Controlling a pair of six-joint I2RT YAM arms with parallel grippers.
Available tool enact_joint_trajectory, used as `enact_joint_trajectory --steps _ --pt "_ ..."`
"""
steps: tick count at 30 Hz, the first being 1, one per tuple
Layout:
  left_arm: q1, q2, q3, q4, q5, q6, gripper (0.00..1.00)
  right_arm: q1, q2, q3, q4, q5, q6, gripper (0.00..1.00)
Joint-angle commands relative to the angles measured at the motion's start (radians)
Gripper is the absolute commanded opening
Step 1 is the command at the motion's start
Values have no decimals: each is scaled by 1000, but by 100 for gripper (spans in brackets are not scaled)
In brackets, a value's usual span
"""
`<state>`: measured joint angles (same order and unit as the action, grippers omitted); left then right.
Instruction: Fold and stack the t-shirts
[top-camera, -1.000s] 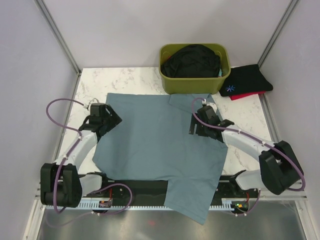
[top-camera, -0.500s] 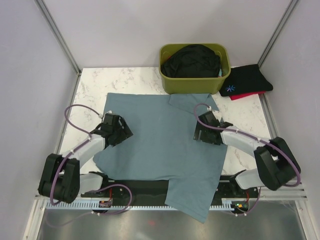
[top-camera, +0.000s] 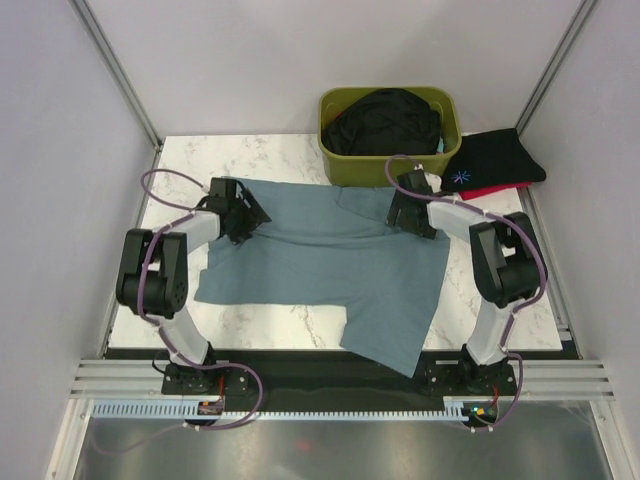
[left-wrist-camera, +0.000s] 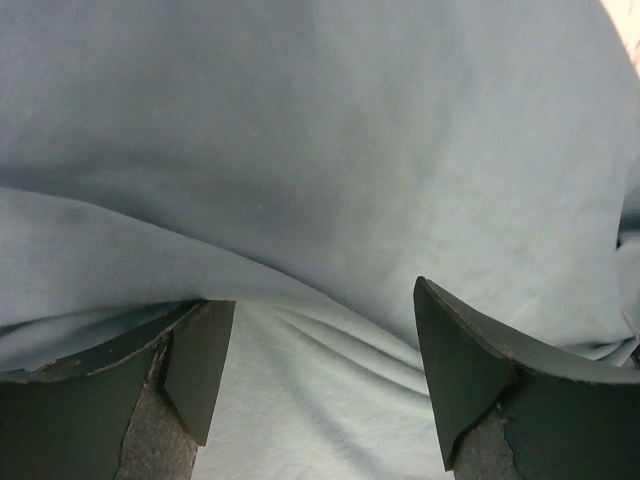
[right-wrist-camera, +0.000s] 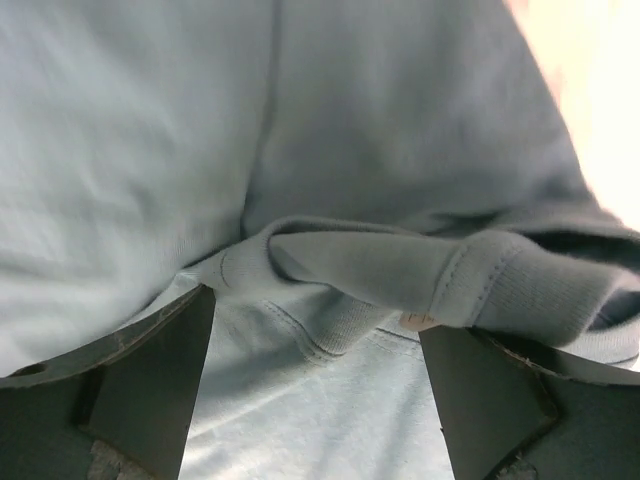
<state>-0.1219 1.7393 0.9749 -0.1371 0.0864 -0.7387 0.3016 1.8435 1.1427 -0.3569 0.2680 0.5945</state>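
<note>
Your left gripper (left-wrist-camera: 318, 340) stands spread over a raised fold of the teal t-shirt (top-camera: 330, 265). The right gripper (right-wrist-camera: 318, 335) gapes around its bunched ribbed collar. The shirt lies rumpled mid-frame, one corner trailing lower right.

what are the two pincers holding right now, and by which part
Nothing looks clamped. Both stand open on the teal t-shirt: the left pincer over its far left edge, the right pincer straddling a bunched fold at the collar.
</note>
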Motion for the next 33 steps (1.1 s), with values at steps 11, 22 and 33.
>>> enact_joint_trajectory --steps 11,22,33 --pt "14 -295 9 -206 -163 55 87 -81 -113 138 -103 2 -104 92" --pt "27 -936 -441 -424 -370 -73 81 -48 -521 -151 -94 -114 -107 97" --pt "168 -861 -568 -372 -292 -176 82 -21 -650 -273 -85 -204 -117 97"
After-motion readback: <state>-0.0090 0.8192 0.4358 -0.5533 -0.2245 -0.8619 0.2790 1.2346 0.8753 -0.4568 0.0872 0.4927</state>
